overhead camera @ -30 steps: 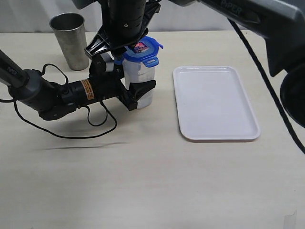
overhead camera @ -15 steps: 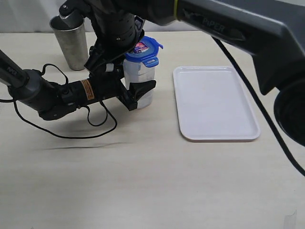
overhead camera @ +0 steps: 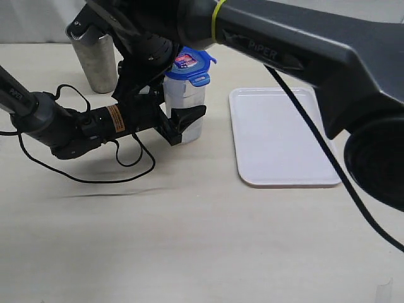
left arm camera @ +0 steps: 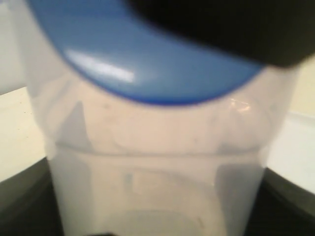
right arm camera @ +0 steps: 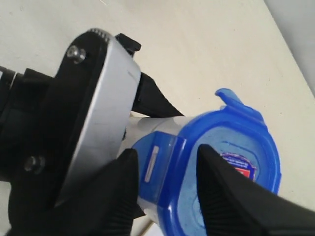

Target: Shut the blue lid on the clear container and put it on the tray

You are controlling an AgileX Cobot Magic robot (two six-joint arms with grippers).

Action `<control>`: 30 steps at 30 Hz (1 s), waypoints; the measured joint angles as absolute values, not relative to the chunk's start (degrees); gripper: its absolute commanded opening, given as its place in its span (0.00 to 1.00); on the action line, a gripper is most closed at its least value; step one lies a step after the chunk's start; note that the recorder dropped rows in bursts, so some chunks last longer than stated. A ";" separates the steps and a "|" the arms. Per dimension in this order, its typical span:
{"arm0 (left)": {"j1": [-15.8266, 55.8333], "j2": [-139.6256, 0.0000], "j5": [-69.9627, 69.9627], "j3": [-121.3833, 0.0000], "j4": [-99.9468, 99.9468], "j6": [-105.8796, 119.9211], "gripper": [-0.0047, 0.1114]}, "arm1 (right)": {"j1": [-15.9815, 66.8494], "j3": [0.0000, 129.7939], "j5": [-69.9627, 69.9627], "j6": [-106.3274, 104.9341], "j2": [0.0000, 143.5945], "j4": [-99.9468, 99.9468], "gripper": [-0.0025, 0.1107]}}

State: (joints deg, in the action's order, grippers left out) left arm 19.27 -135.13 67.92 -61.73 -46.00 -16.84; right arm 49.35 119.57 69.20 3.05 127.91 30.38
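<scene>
On the desk (overhead camera: 189, 240), left of the tray (overhead camera: 284, 139) and apart from it, the clear container (overhead camera: 184, 107) stood upright, clamped low on its wall by the left hand (overhead camera: 183, 126). The blue lid (overhead camera: 189, 65) sat on its mouth. Over the last second the right hand had turned at the wrist, staying over the lid. The right hand (right arm camera: 166, 152) now straddled a side tab of the lid, fingers apart and gripping nothing. At least one tab stood flipped out, so latching probably remained unfinished. The carry to the tray had not begun.
</scene>
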 measured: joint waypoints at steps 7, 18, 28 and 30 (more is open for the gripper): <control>19.16 -135.13 67.92 -61.73 -46.00 -16.94 0.04 | 49.85 119.67 69.20 0.92 128.23 31.32 0.33; 19.16 -135.13 67.92 -61.73 -46.12 -16.72 0.04 | 49.75 117.10 67.64 -0.62 128.01 32.06 0.33; 19.16 -135.13 67.92 -61.73 -46.12 -16.63 0.04 | 49.97 115.87 66.75 -1.72 127.65 32.15 0.33; 19.16 -135.13 67.92 -61.73 -46.12 -16.51 0.04 | 49.86 115.87 66.60 -2.81 127.53 30.99 0.31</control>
State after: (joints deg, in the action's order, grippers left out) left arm 19.16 -135.13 67.92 -61.73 -46.12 -16.51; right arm 49.86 115.87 66.60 -2.81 127.53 30.99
